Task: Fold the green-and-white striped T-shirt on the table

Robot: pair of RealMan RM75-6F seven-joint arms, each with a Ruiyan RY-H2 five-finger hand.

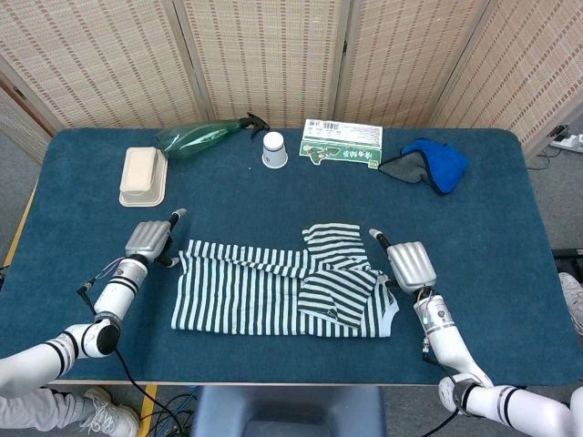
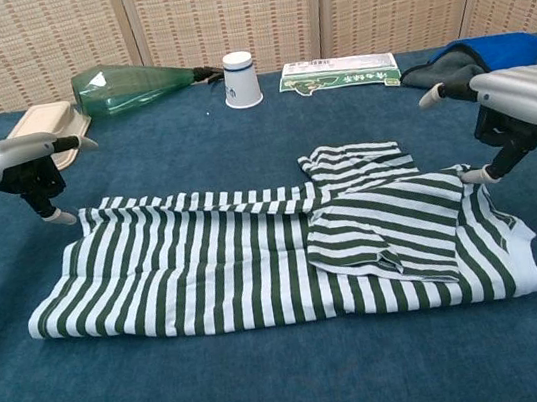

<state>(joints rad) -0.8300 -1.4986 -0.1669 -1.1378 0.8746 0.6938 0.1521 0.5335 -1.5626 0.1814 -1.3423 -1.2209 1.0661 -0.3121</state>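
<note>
Chest view, near to far. Green-and-white striped T-shirt (image 2: 268,262) flat on the blue table (image 2: 277,392), near front edge, partly folded: far edge doubled over, one sleeve (image 2: 374,231) laid across the right part of the body. Left hand (image 2: 26,166) just off the shirt's far left corner, fingers spread, holding nothing, one fingertip pointing down close to the cloth. Right hand (image 2: 518,108) beside the shirt's right edge, fingers apart, holding nothing, one fingertip (image 2: 477,173) at the fabric edge; contact unclear.

Head view, same layout: shirt (image 1: 273,291) between left hand (image 1: 148,241) and right hand (image 1: 412,264). Further back, beige lidded box (image 1: 143,175) at left. Along the far edge: green spray bottle (image 1: 196,138) lying down, white paper cup (image 1: 274,150) upside down, green-and-white packet (image 1: 342,144), blue and grey cloth (image 1: 428,164). Woven screen panels (image 1: 273,55) behind.
</note>
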